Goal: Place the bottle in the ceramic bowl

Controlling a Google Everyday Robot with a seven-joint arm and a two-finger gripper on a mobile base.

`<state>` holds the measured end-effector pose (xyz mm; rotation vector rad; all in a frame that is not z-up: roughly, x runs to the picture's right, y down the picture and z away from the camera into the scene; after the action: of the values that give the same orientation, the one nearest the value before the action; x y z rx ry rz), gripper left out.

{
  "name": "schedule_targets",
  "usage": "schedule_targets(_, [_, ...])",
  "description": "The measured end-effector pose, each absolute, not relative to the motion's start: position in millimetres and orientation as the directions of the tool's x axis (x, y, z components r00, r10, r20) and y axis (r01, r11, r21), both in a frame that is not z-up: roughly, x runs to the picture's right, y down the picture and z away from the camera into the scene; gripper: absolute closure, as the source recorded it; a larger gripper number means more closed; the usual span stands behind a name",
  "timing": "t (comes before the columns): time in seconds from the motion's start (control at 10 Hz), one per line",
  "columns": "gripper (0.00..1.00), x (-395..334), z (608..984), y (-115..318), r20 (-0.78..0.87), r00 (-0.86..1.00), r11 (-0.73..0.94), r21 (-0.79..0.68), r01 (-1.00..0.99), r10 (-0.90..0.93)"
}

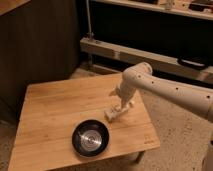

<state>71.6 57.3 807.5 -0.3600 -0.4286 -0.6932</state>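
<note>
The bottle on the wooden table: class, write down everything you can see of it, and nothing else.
The bottle is small, whitish and elongated, probably plastic, with faint marks on its side. It lies flat on the wooden table, near the right edge, its length slanting. The ceramic bowl sits apart from it, nearer the front. The gripper hangs at the bottle's farther end; whether they touch cannot be told.
</note>
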Motion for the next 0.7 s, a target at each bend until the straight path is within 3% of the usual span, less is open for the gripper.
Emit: schedule_targets(0.7, [0.35, 78, 840, 83, 0.508, 0.667, 0.632, -0.273, 0.725, -0.545])
